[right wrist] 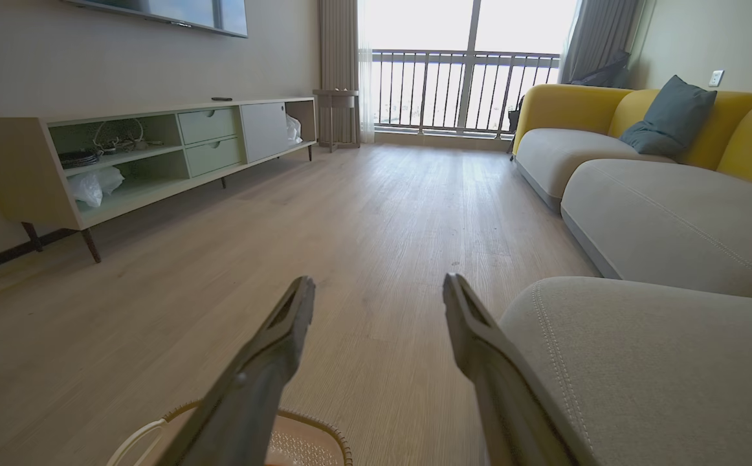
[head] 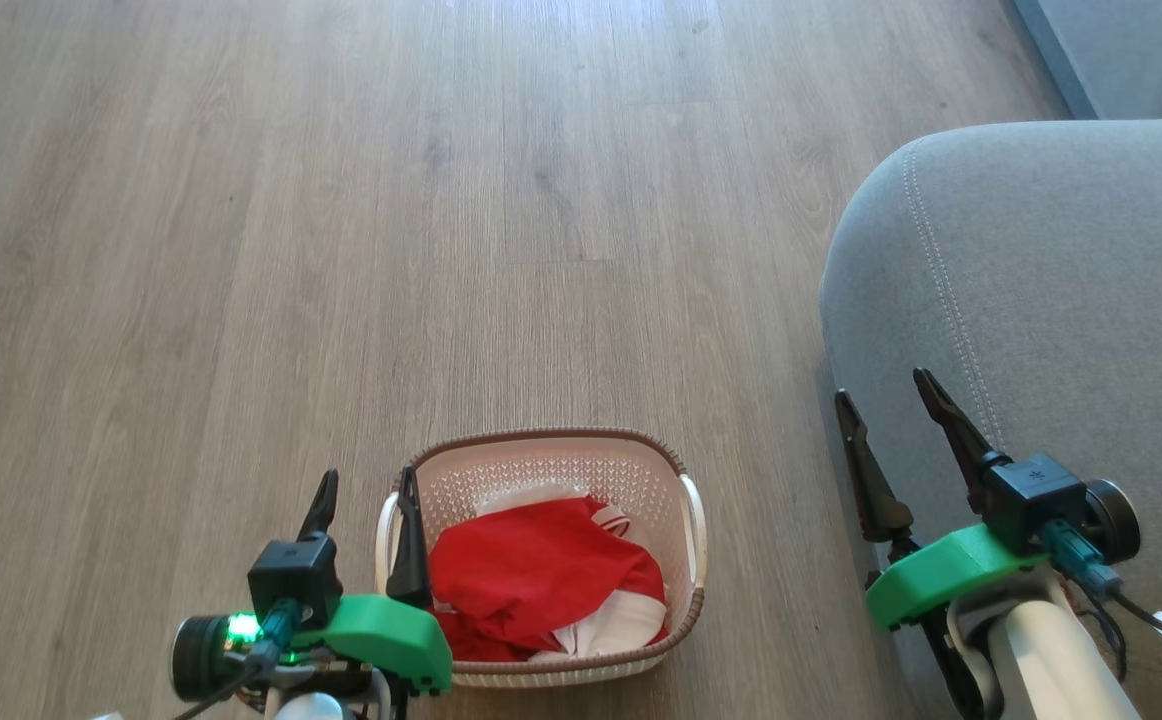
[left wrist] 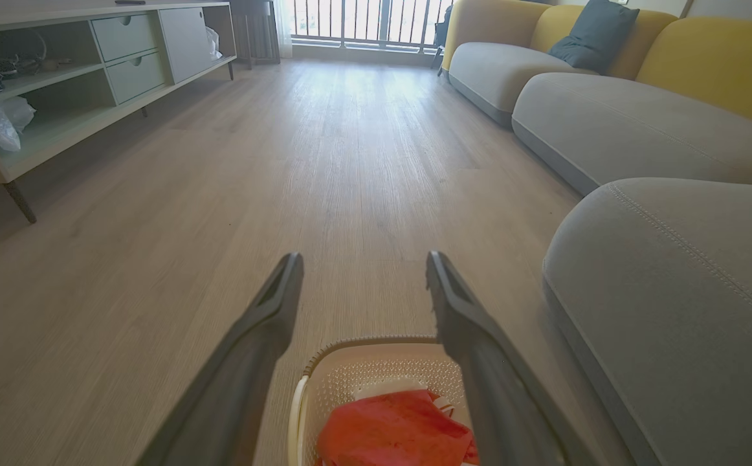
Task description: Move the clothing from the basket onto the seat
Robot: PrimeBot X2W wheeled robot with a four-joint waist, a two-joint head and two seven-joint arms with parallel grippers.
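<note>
Hovering by left handle of basket, left gripper had fingers apart, empty; one finger lined up over basket's left rim. Clothing lay bunched inside basket, none on seat, which stood right of basket. Right gripper spread, empty, right of basket at seat edge. Risk: descent could catch rim or handle, tip basket.

Left wrist view: red cloth sat inside basket, under one finger. Off-centre pinch could take one layer, slip.

Right wrist view: basket rim at bottom, seat to its right. Low carry could drag cloth on floor.
</note>
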